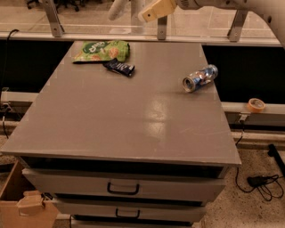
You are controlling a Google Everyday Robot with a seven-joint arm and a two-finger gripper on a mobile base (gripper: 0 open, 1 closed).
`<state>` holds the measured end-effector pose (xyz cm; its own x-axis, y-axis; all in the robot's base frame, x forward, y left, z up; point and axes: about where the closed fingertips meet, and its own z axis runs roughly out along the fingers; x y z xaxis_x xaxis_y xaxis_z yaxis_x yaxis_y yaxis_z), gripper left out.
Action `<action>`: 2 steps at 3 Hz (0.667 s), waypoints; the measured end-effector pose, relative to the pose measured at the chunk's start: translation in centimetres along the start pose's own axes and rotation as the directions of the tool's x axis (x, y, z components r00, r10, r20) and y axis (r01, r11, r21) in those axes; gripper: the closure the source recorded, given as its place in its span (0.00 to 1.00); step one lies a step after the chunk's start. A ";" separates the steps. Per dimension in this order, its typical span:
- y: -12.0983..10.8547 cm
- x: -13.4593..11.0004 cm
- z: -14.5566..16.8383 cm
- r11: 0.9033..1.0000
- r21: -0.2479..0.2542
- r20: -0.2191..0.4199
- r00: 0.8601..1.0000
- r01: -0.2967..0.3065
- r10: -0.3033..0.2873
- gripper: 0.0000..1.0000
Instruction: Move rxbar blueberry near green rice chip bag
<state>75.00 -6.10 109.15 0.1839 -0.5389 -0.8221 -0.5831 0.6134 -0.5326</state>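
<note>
The rxbar blueberry (119, 67), a small dark navy wrapper with white lettering, lies flat on the grey table top (133, 120) at the back left. It lies just off the lower right corner of the green rice chip bag (101, 50), touching or nearly touching it. My gripper (156, 10) is raised well above the table's back edge, up and to the right of the bar, and holds nothing that I can see. The arm runs off the top right of the view.
A crushed silver-blue can (200, 78) lies on its side at the right of the table. A roll of tape (256, 104) sits on a ledge to the right. A metal rail (160, 38) runs behind. Drawers (122, 189) are below, a cardboard box (22, 205) lower left.
</note>
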 end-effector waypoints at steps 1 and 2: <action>-0.6 0.1 -0.1 1.000 0.004 0.010 1.000 -0.002 0.002 0.00; -4.9 3.3 -2.1 0.994 0.038 -0.055 0.994 0.101 -0.099 0.00</action>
<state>76.86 -12.13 109.45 0.1972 -0.6277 -0.7531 -0.5313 0.5771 -0.6202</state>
